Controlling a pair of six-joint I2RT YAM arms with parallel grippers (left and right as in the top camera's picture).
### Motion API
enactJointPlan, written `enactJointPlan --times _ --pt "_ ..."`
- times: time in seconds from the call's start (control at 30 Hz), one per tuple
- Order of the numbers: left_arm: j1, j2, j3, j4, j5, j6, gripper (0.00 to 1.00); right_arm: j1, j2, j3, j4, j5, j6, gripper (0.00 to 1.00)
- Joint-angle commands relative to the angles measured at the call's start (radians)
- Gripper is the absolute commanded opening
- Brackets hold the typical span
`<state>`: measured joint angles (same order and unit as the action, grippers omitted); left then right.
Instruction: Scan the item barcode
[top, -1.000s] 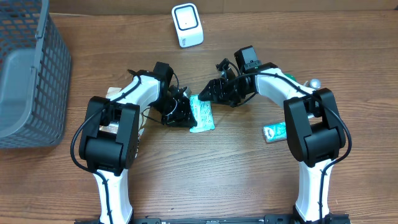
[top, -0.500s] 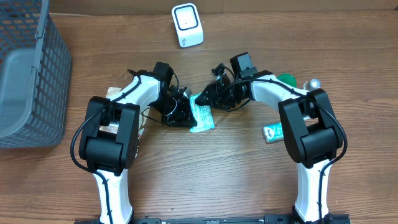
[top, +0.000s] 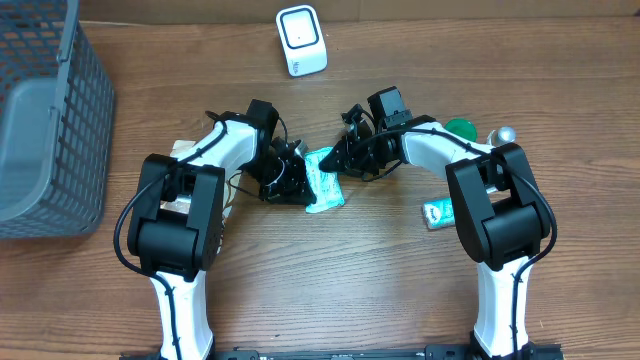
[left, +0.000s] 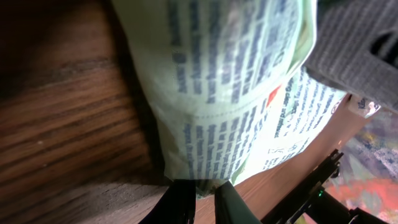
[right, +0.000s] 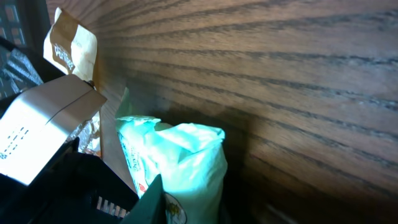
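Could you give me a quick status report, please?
Left gripper shut on packet edge. Right gripper at its top corner, grip unclear. Packet short of scanner, nothing between.

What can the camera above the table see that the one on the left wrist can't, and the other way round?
Only the overhead view shows the white scanner at the far edge, the grey basket on the left and a second small packet on the right. Only the left wrist view shows the lines of blue print on the green packet and the left gripper pinching its edge. Both show the green packet lying on the wooden table.
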<state>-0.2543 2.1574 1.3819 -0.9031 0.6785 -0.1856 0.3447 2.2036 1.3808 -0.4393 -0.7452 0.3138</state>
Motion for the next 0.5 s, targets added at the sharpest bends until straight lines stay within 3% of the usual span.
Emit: enactJointPlan --times 0.0,0.07,0.27,0.47 --pt "0.026 0.087 -0.038 -0.017 -0.173 0.025 0.16 -0.008 0.032 -0.032 -0.011 0.116 -0.007 0.14" --pt "0.045 0.085 -0.037 -0.028 -0.173 0.025 0.17 -0.008 0.032 -0.032 -0.011 0.116 -0.007 0.04" --pt "0.096 0.060 -0.031 -0.065 -0.174 0.026 0.16 -0.009 0.032 -0.032 -0.007 0.116 -0.008 0.04" --pt "0.111 -0.099 -0.017 -0.064 -0.239 0.011 0.17 -0.008 0.032 -0.032 0.002 0.116 -0.008 0.04"
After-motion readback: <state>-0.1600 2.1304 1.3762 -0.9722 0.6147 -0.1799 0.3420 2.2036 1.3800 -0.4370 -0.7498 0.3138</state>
